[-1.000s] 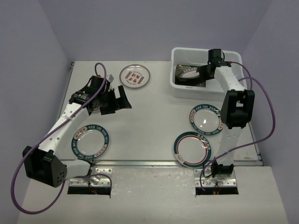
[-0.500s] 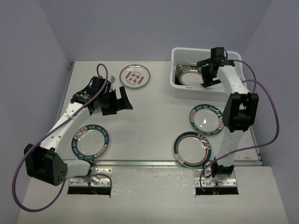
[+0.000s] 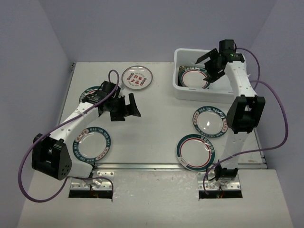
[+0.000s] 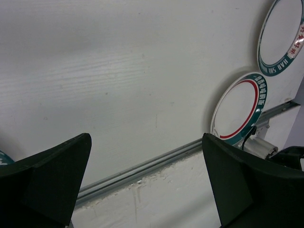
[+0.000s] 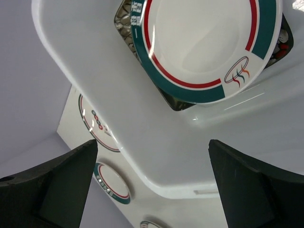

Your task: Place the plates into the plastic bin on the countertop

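Both jaw pairs stand wide and empty. Left gripper (image 3: pixel 125 109) hovers over the countertop (image 3: pixel 156 123), the red-patterned plate (image 3: pixel 137 77) just beyond it. Right gripper (image 3: pixel 204 72) hangs above the plastic bin (image 3: pixel 199 94), one teal-rimmed plate (image 5: pixel 204 42) lying inside.

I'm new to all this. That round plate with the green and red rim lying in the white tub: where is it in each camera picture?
Top external: the plate lies in the plastic bin, upper right of the picture.
Left wrist: not in it.
Right wrist: top, right of centre, resting on a dark square plate.
Shared landmark: the bin's white wall, seen in the top and right wrist views.
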Controlling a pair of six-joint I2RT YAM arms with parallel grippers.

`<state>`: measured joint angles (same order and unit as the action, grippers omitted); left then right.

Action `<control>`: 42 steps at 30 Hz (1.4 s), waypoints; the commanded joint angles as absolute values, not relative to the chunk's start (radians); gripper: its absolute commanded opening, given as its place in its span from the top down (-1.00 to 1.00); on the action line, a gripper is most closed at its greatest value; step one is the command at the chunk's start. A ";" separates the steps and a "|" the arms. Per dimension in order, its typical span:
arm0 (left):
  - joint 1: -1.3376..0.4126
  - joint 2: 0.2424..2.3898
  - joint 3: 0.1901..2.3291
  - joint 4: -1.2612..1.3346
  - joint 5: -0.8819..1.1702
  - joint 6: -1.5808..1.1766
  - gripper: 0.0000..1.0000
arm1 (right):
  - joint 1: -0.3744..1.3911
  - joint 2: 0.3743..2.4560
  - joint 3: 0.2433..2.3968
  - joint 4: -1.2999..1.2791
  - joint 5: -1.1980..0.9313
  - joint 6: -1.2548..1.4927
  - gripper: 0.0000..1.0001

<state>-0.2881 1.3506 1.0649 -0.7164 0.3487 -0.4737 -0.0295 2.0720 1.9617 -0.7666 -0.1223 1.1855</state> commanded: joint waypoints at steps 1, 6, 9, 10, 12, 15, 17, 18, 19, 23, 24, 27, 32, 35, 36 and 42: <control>-0.398 1.390 1.070 -0.563 0.415 -0.510 -1.00 | -0.006 1.844 1.996 -0.773 -0.134 0.914 -0.98; -0.543 1.495 1.039 -0.369 0.475 -0.587 -1.00 | -0.006 1.563 1.775 -0.735 -0.297 0.700 -0.98; -0.645 1.590 1.018 -0.238 0.477 -0.641 -1.00 | -0.039 1.325 1.431 -0.563 -0.595 0.700 -0.98; -0.662 1.618 1.012 -0.217 0.481 -0.650 -1.00 | -0.045 1.279 1.347 -0.532 -0.634 0.721 -0.98; -0.698 1.675 1.004 -0.130 0.499 -0.671 -1.00 | -0.046 1.200 1.226 -0.517 -0.666 0.747 -0.98; -0.761 1.766 1.015 -0.030 0.516 -0.697 -0.99 | -0.048 1.119 1.124 -0.560 -0.693 0.708 -0.98; -0.791 1.827 1.033 0.018 0.534 -0.707 -0.96 | -0.048 1.084 1.085 -0.579 -0.695 0.697 -0.98; -0.802 1.860 1.043 0.040 0.546 -0.713 -0.93 | -0.048 1.070 1.065 -0.585 -0.695 0.694 -0.98; -0.811 1.895 1.049 0.056 0.560 -0.724 -0.89 | -0.048 1.060 1.048 -0.583 -0.696 0.696 -0.98; -0.851 2.003 1.085 0.094 0.577 -0.751 -0.74 | -0.046 1.034 1.013 -0.580 -0.700 0.698 -0.97; -0.857 2.011 1.089 0.094 0.577 -0.754 -0.73 | -0.046 1.034 1.012 -0.580 -0.701 0.698 -0.97; -0.893 2.086 1.132 0.084 0.553 -0.764 -0.57 | -0.048 1.027 1.007 -0.574 -0.710 0.705 -0.98; -0.911 2.155 1.157 0.069 0.524 -0.794 0.09 | -0.048 1.040 1.005 -0.551 -0.767 0.744 -0.98; -0.911 2.157 1.132 0.054 0.489 -0.797 0.60 | -0.048 1.040 1.015 -0.542 -0.767 0.752 -0.98; -0.911 2.157 1.125 0.048 0.482 -0.793 0.75 | -0.048 1.042 1.018 -0.542 -0.768 0.755 -0.98; -0.901 2.054 1.104 -0.133 0.364 -0.707 1.00 | -0.048 1.047 1.000 -0.522 -0.775 0.753 -0.98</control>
<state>-0.9035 2.1088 1.1523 0.1132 0.5680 -0.8137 -0.0441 1.0447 1.0012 -0.5805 -0.7477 0.7549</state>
